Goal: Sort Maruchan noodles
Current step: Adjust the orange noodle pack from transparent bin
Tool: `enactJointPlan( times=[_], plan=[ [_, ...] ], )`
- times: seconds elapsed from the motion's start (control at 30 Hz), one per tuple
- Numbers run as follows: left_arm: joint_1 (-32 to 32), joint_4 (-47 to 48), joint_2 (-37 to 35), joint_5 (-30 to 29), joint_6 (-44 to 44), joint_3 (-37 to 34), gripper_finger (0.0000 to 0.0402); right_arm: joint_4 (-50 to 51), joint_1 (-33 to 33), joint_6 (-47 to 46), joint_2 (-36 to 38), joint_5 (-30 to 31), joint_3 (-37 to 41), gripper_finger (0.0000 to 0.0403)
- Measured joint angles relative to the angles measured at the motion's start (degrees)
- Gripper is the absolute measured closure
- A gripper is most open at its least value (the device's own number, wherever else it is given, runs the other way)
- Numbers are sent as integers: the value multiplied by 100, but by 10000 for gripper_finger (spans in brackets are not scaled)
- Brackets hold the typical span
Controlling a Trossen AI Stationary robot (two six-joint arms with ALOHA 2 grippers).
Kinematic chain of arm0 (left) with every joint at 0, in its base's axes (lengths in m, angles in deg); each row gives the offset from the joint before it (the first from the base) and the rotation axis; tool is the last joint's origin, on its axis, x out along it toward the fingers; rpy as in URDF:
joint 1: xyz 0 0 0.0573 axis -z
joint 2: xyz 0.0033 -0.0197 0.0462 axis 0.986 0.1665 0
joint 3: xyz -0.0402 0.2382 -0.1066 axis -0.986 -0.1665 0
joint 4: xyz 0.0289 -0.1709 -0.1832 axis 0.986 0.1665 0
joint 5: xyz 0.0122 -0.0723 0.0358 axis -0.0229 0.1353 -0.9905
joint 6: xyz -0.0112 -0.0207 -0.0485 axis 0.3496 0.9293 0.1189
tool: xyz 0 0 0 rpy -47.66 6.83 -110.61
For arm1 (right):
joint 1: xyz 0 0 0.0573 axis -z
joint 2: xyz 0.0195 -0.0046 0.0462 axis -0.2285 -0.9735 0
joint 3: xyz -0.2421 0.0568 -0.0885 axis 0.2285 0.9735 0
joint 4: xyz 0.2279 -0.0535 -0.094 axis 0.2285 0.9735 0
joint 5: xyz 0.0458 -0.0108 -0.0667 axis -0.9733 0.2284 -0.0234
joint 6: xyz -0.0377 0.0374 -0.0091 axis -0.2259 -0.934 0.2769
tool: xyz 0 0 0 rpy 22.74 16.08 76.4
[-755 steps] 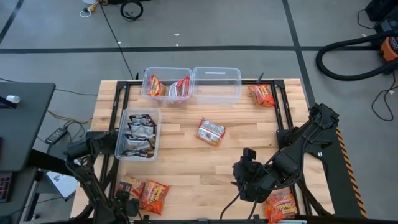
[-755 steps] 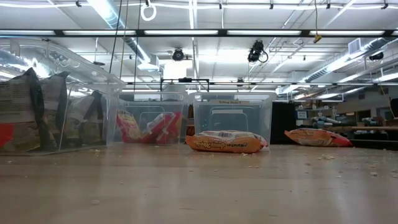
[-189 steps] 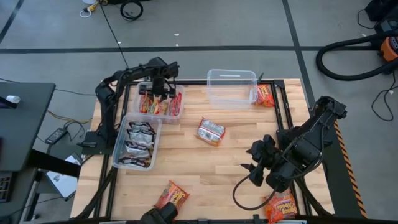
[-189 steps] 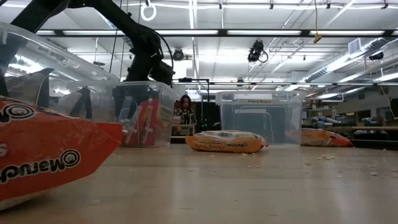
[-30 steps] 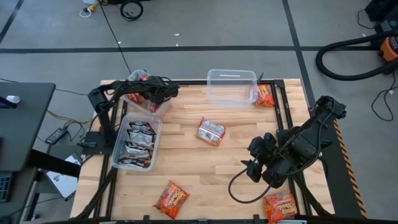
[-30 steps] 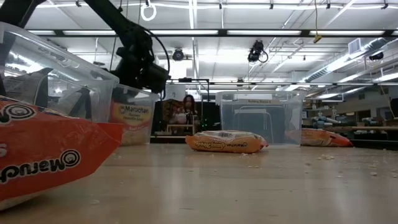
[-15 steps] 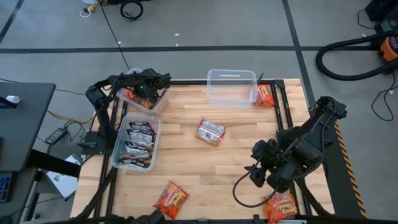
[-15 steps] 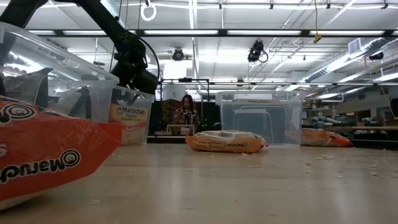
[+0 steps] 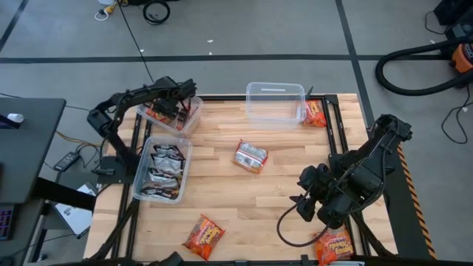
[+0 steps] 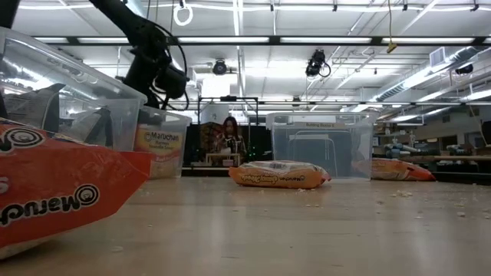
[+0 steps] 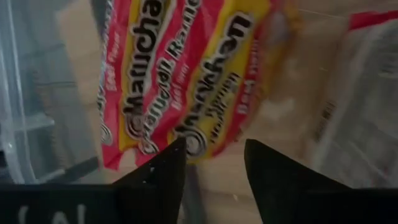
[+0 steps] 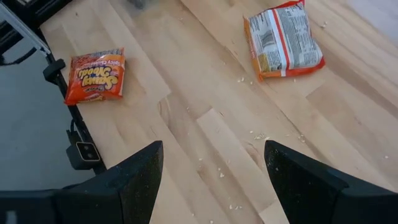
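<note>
Red-and-yellow Maruchan noodles (image 11: pixel 186 81) lie in a clear bin (image 9: pixel 157 123) at the table's far left corner. My left gripper (image 11: pixel 212 163) hangs open just above them, pointing down into the bin (image 10: pixel 161 146), and touches nothing. A second bin (image 9: pixel 162 168) holds silver-black packets. One packet (image 9: pixel 250 156) lies flat at mid-table, and orange ones lie at the near edge (image 9: pixel 203 235), the near right (image 9: pixel 332 245) and the far right (image 9: pixel 315 112). My right gripper (image 9: pixel 307 198) waits open above the table's near right (image 12: pixel 211 155).
An empty clear bin (image 9: pixel 276 103) stands at the far edge, right of centre. Bare wood with crumbs lies between the middle packet (image 12: pixel 283 40) and the near-right orange packet (image 12: pixel 94 84). A person shows far behind the table in the low view.
My left gripper has risen off the right rim of the far-left bin and swung toward the table's left, so that it now hangs over the bin's packets. The bin has kept its place.
</note>
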Motion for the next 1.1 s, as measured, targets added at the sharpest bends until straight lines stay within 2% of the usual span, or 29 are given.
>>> enactJointPlan(
  times=[0.2, 0.37, 0.47, 0.63, 0.83, 0.93, 1.0, 1.1],
  plan=[
    [96, -306, -702, 750, -158, 4, 222, 1, 118, 194, 1, 57, 0, 119],
    [563, -923, -1373, 1640, -316, 14, 221, -2, 418, 614, 0, 58, 0, 119],
    [908, -1326, -1530, 1800, -430, 20, 221, -2, 609, 1059, 1, 54, 0, 119],
    [877, -1650, -1180, 1730, -255, 24, 222, -98, 930, 1543, 1, -210, 0, 119],
    [518, -1571, -636, 2349, -591, 20, 238, -317, 1056, 1713, 1, -344, 0, 119],
    [422, -1544, -452, 2388, -911, 24, 244, -325, 1054, 1701, 0, -330, 0, 119],
    [348, -1500, -388, 2373, -1194, 46, 246, -322, 1054, 1702, 1, -319, 0, 119],
    [215, -1430, -347, 1889, -1310, 44, 246, -306, 1054, 1713, -1, -241, 0, 119]
  ],
)
